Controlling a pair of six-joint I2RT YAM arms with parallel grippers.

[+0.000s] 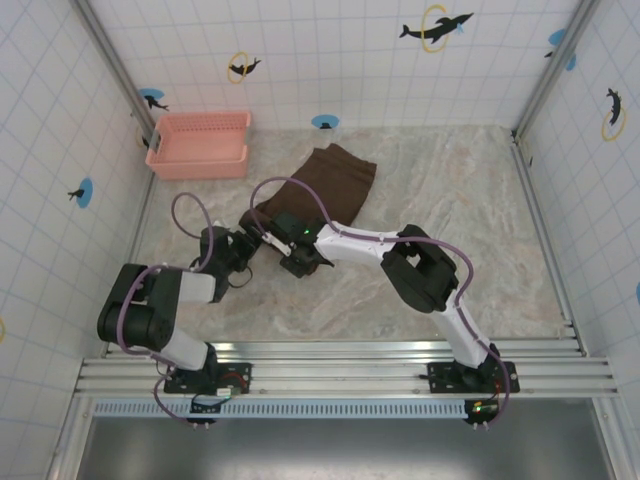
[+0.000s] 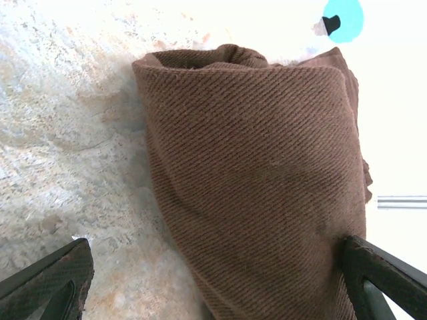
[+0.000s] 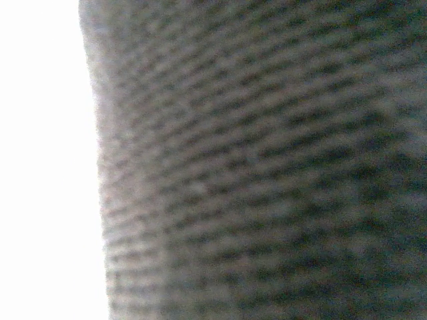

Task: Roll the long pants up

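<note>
On the pale marbled table (image 1: pixel 450 230), the long pants (image 1: pixel 335 175) lie folded into a brown slab toward the back, near the pink basket (image 1: pixel 197 145), with both arms reaching to their near end. The cloth looks soft, limp and light, so it would probably sag unless taken at the near edge across its full width. The left gripper (image 2: pixel 213 273) straddles that end with its fingers apart; the right gripper (image 1: pixel 288 228), close against the weave, cannot be judged apart or closed.
</note>
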